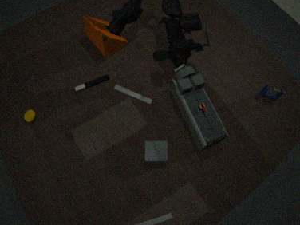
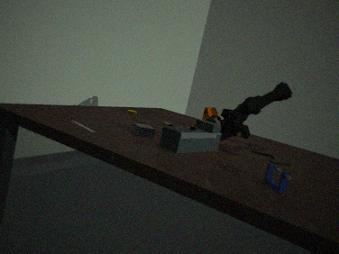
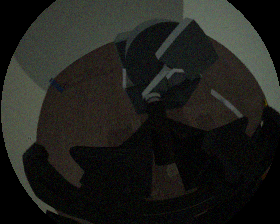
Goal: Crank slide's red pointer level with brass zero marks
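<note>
Going from the left in the top view, a yellow disc (image 1: 29, 116) (image 2: 132, 112) lies far from the work, then a black-and-white stick (image 1: 96, 81) and an orange block (image 1: 100, 37) (image 2: 210, 113). A small grey block (image 1: 155, 151) (image 2: 143, 130) sits nearer the middle, apart from the machine. Next comes the gripper (image 1: 180, 62) (image 2: 223, 133) (image 3: 155, 121), at the machine's crank end, its jaws pinched on what I take to be the crank handle, mostly hidden by the fingers. The grey machine (image 1: 193, 121) (image 2: 198, 142) (image 3: 187, 47) runs away from it, with the red pointer (image 1: 203, 109) on top, right by the yellowish zero marks (image 1: 200, 107). Whether it is exactly level is too small to tell. A blue bracket (image 1: 272, 92) (image 2: 277, 178) stands off to the right.

I judge the turning step to be in its last fine part. The next move calls for a tiny turn if the pointer is off, keeping the grip in line with the handle's circle; once it is level, open the jaws straight and back off without nudging the crank.
</note>
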